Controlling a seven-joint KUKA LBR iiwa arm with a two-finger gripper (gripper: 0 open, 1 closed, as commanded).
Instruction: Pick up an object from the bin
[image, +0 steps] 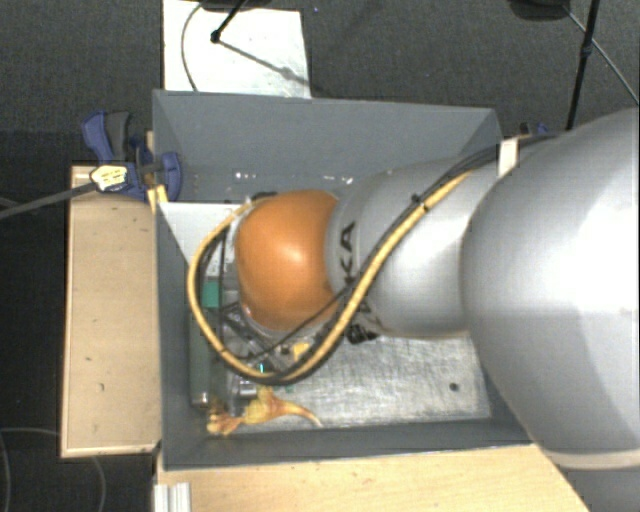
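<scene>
Silver arm link (540, 270), nearest the lens, crossed from the right into the grey bin (330, 135). Orange wrist cover (285, 255) and looped yellow cable (372, 268) sat over the left end of the bin floor. Gripper (246, 378) pointed down beneath the cover, largely hidden; whether open or closed could not be told. Yellow-orange object (262, 411), small with thin pointed limbs, lay in the near-left corner just beside the gripper; contact unclear. Green item (211, 293) was against the left wall, partly hidden.
</scene>
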